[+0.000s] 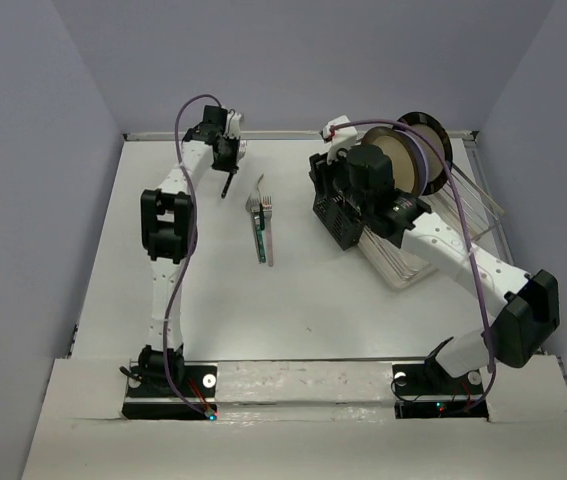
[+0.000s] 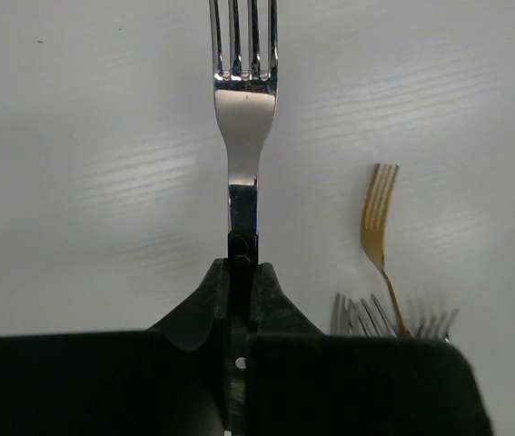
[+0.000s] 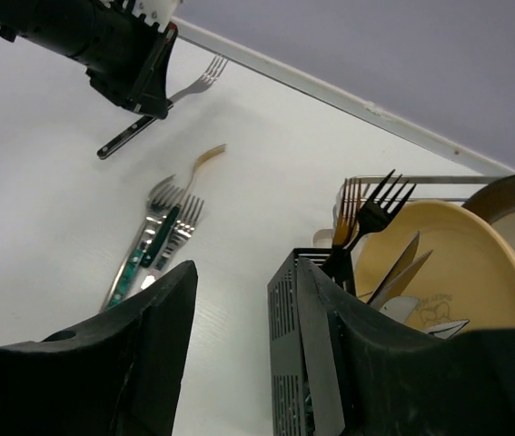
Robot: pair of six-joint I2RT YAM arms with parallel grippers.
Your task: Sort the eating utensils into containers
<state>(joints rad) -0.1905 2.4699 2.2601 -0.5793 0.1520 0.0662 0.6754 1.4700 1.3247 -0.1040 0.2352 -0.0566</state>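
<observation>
The left gripper (image 2: 242, 272) is clamped shut on the neck of a fork (image 2: 244, 118), silver tines pointing away from the fingers. It appears to be held clear of the table (image 1: 343, 300). Just beside it lies a loose pile of forks (image 1: 262, 225). Well apart to the right stands the black caddy (image 3: 282, 318), already holding some cutlery. The right gripper (image 3: 243, 272) hovers by it, half open and empty. Best to carry the fork high over the pile, tip it upright, and lower it into a free compartment, minding the right arm.
</observation>
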